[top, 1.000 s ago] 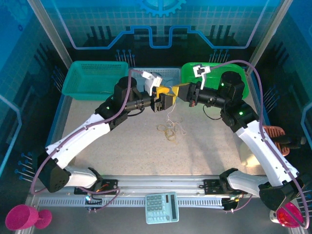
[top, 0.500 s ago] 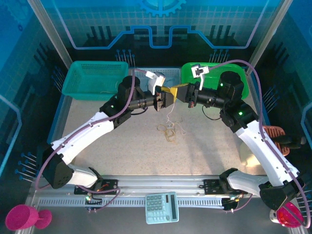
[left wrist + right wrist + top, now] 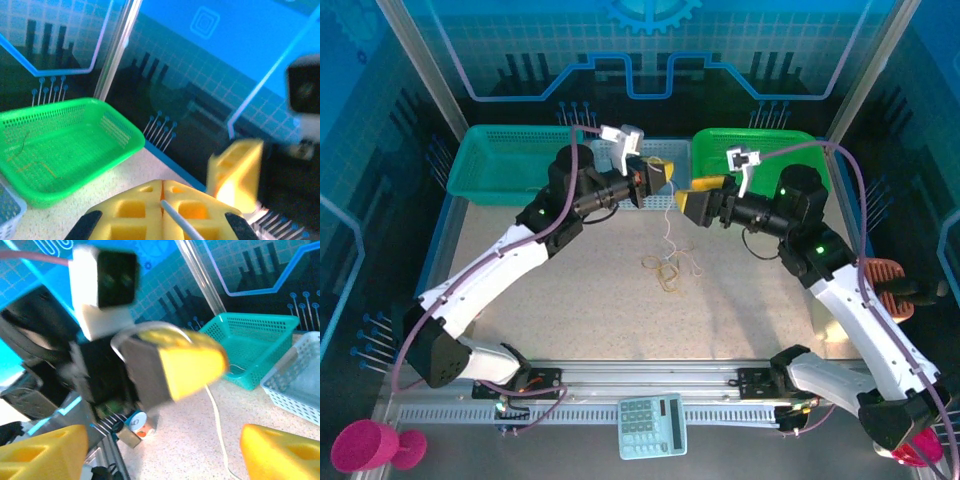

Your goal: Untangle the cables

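above the far middle of the surface (image 3: 570, 290), left gripper (image 3: 660, 172) and right gripper (image 3: 698, 193) face each other, close but apart.

left jaws clenched: in the left wrist view its yellow fingers (image 3: 135, 205) press flat together, with a thin cream strand (image 3: 176, 222) pinched in the seam.

right jaws released: in the right wrist view its two fingers stand wide apart at the lower corners, nothing between them.

cables (image 3: 668, 268): small curly clump lying on the surface near its centre, below both grippers. the cream strand runs up from the clump to the left jaws, wavy.

teal basket (image 3: 510, 160) at far left, green basket (image 3: 770, 150) at far right, pale basket (image 3: 287, 382) between them. calculator (image 3: 652, 425) at the near edge.
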